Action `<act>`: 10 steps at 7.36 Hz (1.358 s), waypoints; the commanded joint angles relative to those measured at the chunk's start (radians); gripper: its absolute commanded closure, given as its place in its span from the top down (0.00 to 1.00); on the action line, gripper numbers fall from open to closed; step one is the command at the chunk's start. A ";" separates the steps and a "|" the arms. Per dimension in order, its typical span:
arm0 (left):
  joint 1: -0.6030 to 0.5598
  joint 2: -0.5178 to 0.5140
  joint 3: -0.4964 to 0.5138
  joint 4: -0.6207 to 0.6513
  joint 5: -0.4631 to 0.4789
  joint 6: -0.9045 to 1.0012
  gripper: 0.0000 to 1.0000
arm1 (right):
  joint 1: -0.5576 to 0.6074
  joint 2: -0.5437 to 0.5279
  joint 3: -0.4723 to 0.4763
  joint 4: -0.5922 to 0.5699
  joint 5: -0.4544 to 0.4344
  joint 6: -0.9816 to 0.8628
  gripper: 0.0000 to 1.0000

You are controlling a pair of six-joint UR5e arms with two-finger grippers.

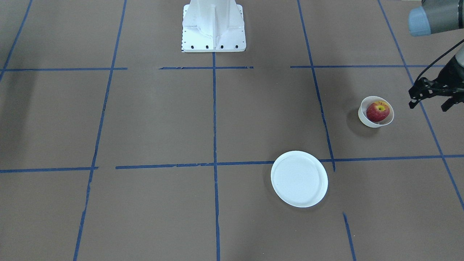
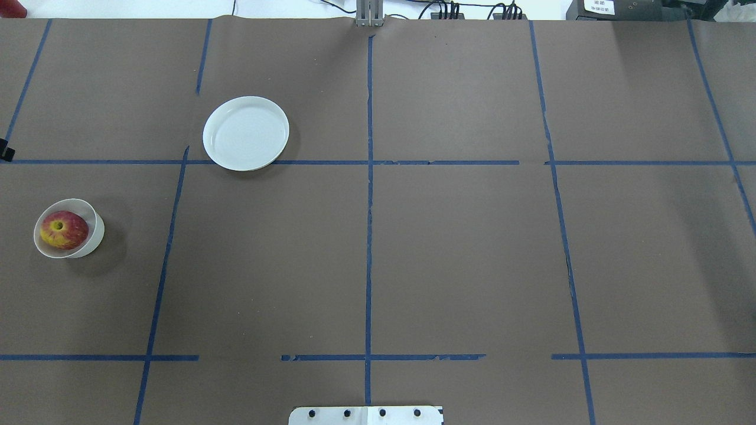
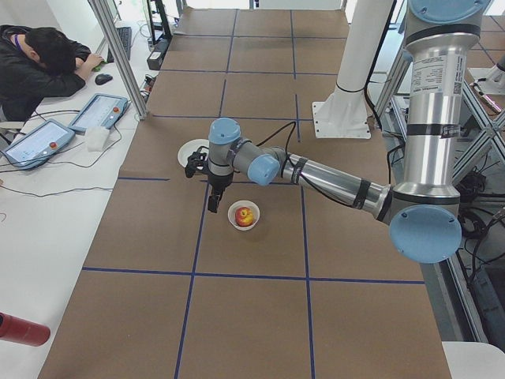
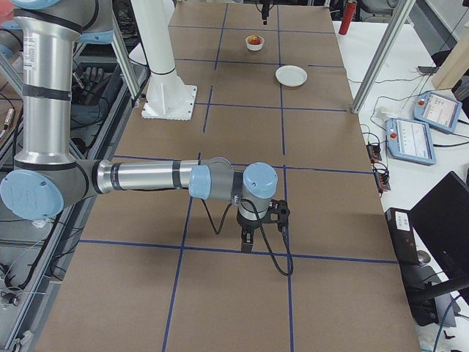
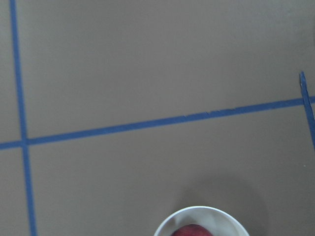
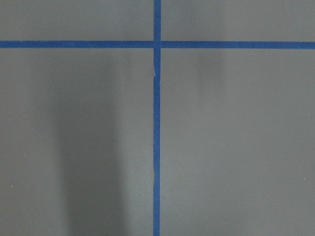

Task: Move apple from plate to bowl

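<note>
The red apple (image 1: 378,111) with its yellow stem patch lies inside the small cream-white bowl (image 1: 362,117), near the table's end on my left side. It shows the same way in the overhead view, apple (image 2: 64,230) in bowl (image 2: 95,236). The flat white plate (image 1: 299,179) is empty, farther out on the table; it also shows in the overhead view (image 2: 245,133). My left gripper (image 1: 429,106) hangs beside the bowl, apart from it, open and empty. The left wrist view shows only the bowl's rim (image 5: 167,225) and the top of the apple (image 5: 193,231). My right gripper (image 4: 253,236) shows only in the right side view, and there it is open.
The white robot base (image 1: 214,29) stands at the table's middle edge. Blue tape lines (image 2: 369,177) cross the brown table. An operator (image 3: 39,67) sits at a side desk with tablets (image 3: 99,110). A red bottle (image 3: 20,330) lies on that desk.
</note>
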 commanded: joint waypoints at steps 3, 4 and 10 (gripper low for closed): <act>-0.364 0.020 0.100 0.274 -0.117 0.360 1.00 | 0.000 0.000 0.000 0.000 0.000 0.000 1.00; -0.393 0.058 0.104 0.292 -0.148 0.363 1.00 | 0.000 0.000 0.000 0.000 0.000 0.002 1.00; -0.394 0.089 0.259 0.195 -0.153 0.364 1.00 | 0.000 0.000 0.000 0.000 0.000 0.000 1.00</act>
